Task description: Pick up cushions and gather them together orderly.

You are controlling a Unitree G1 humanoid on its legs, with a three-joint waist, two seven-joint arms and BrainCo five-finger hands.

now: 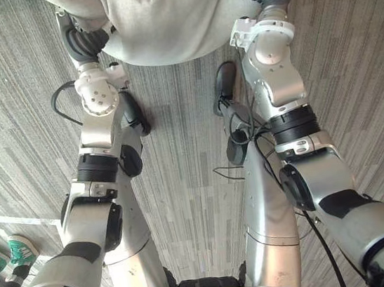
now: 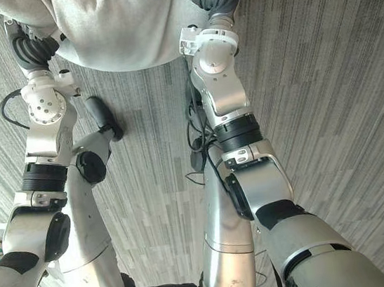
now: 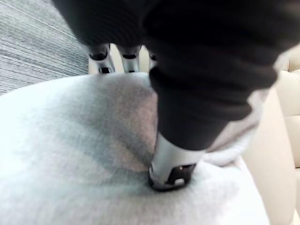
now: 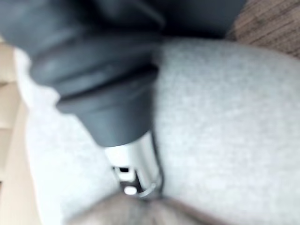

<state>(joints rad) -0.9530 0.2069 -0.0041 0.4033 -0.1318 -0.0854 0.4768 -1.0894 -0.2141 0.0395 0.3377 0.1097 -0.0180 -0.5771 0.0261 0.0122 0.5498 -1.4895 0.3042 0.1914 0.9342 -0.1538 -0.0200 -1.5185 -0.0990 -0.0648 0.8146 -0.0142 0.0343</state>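
The grey striped carpet floor (image 2: 341, 95) spreads under everything. Over it, at the far edge of the head views, hangs a large light-grey cushion (image 1: 161, 13), lifted clear of the carpet and held between the two arms, one at each of its sides.

Just beside the cushion, the wrist views catch a cream padded piece of furniture (image 3: 281, 117) (a sofa or the like, too little of it shows to say which).

The left robot hand (image 3: 201, 84) grips the cushion at its left side. Its thumb (image 3: 171, 161) digs into the soft grey fabric and makes a dent. Its fingers (image 3: 101, 56) reach over the cushion's edge to the other face, so the fabric is pinched between them.

The right robot hand (image 4: 103, 84) sits against the cushion's right side. Its thumb (image 4: 136, 173) presses into the fabric and raises a fold there, but whether this robot hand is closed round the cushion I cannot tell (its dark ribbed cover hides the rest).

At the lower left of the left eye view, a person's green-and-white shoes (image 1: 8, 252) stand on the carpet, well apart from the cushion.
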